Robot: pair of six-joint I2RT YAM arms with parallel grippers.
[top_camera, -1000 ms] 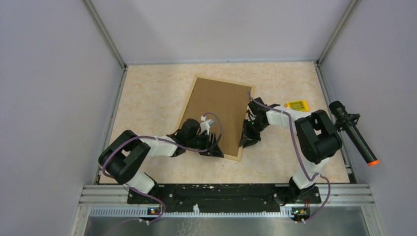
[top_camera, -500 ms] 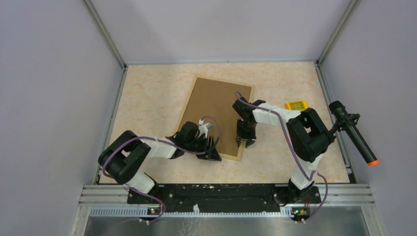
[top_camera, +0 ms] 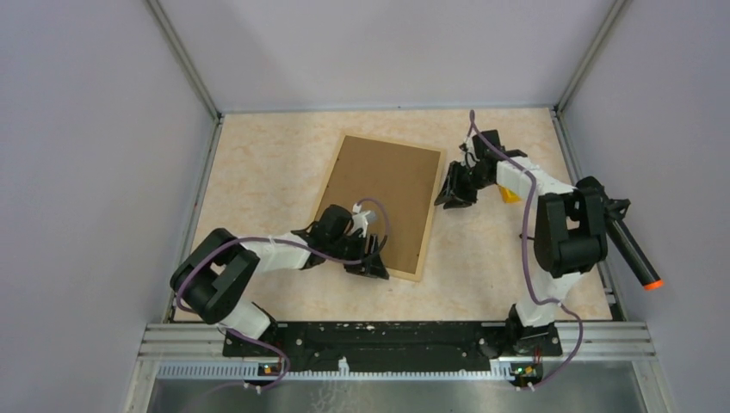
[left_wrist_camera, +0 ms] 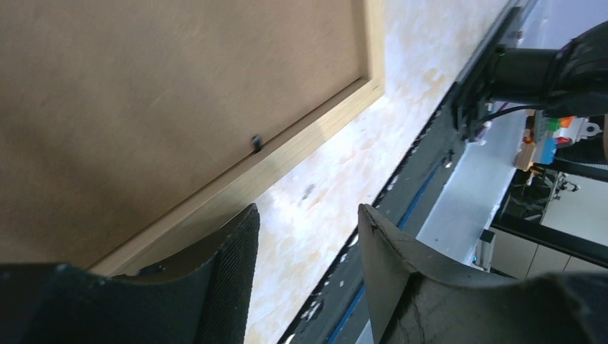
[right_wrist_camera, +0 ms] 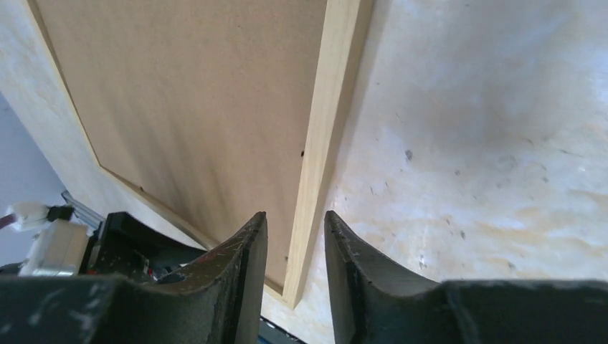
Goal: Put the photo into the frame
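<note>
Beige marbled tabletop [top_camera: 258, 172]: thin light-wood frame [top_camera: 379, 189] lies board-up; left gripper [top_camera: 370, 265] half-open, right gripper [top_camera: 454, 191] a quarter open, both empty; a finger nudging its edge could skid it.

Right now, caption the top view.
Frame lying back-up, left gripper at its near edge, right gripper beside its right edge.

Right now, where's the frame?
Top view: the frame lies brown back up, mid-table, skewed. The left gripper is at its near edge, and the right gripper is just off its far right edge.
</note>
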